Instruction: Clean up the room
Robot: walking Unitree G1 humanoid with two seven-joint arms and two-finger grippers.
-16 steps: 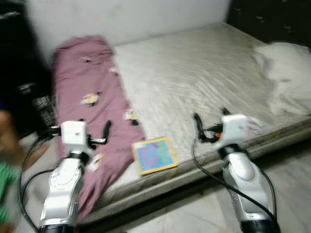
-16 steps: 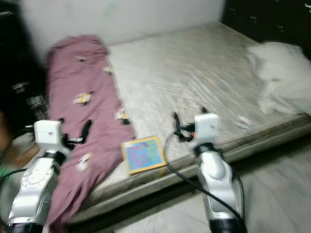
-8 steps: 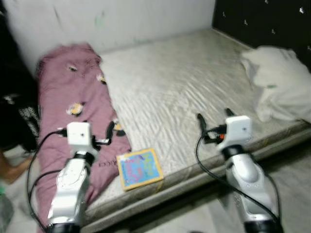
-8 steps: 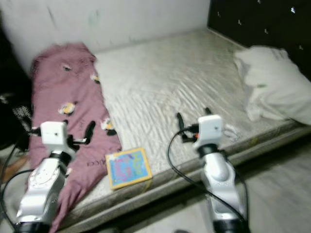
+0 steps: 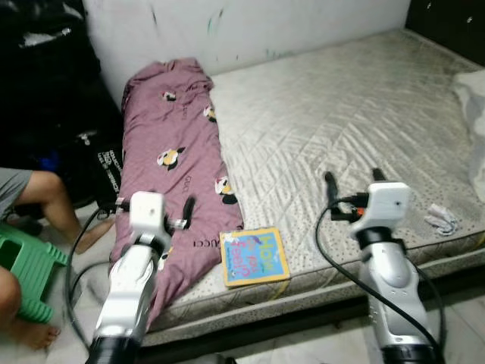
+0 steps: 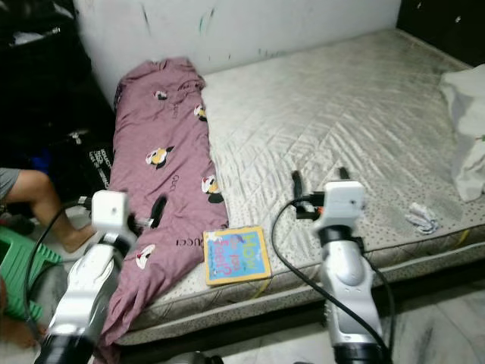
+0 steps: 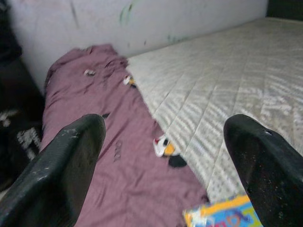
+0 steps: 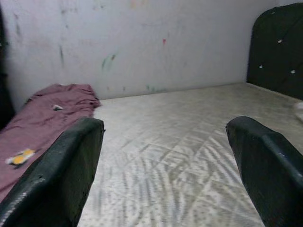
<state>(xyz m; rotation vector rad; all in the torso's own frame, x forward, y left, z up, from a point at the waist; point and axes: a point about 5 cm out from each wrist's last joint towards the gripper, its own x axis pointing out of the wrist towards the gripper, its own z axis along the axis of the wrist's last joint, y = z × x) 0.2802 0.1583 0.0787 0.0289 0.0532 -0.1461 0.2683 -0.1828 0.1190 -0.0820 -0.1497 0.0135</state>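
Note:
A maroon blanket (image 5: 170, 136) with cartoon prints lies along the left side of a bare quilted mattress (image 5: 341, 114), and its lower end hangs over the front edge. A colourful children's book (image 5: 254, 256) rests flat at the front edge beside the blanket. A small crumpled white item (image 5: 441, 220) sits near the front right corner. My left gripper (image 5: 154, 202) is open above the blanket's lower end and holds nothing. My right gripper (image 5: 353, 180) is open over the mattress, to the right of the book, also holding nothing.
A person's bare legs (image 5: 38, 193) and a green stool (image 5: 26, 265) are on the floor at the left. A black bag (image 5: 98, 163) stands against the bed's left side. A white pillow (image 5: 474, 98) lies at the right edge, and a stained wall (image 5: 265, 26) runs behind.
The whole picture has shifted as the camera moved: the bed now sits further right, and the person's legs and the stool have come into view. Both grippers stay open and empty.

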